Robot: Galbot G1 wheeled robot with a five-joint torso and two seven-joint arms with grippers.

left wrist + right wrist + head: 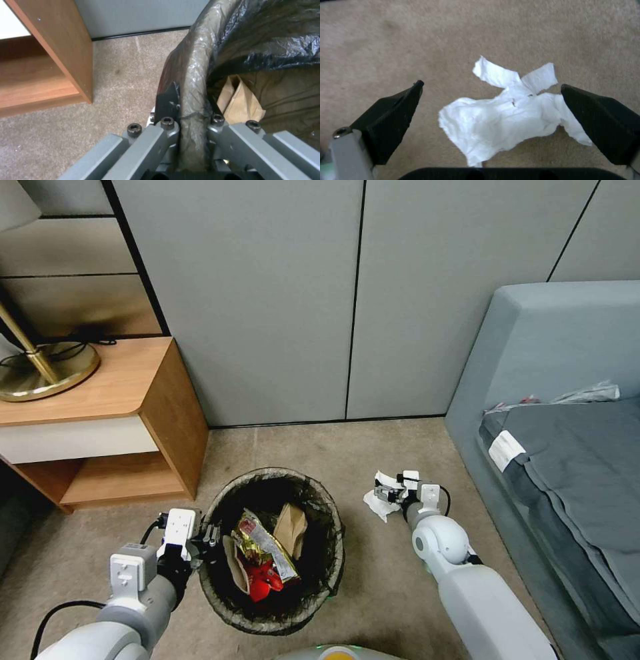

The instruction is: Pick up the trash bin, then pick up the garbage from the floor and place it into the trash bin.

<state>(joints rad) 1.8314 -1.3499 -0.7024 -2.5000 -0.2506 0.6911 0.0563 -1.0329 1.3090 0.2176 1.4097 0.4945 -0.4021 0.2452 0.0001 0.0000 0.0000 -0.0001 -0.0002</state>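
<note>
Trash bin (273,607) rim sat clamped in the left gripper (193,117) fingers; the right gripper (490,87), fingers spread wide, hung over white tissue (500,122) on carpet (393,593).

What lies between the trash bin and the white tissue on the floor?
Bare beige carpet, as the head view shows. The trash bin is held at its rim by the left hand; the right hand hangs open over the white tissue.
</note>
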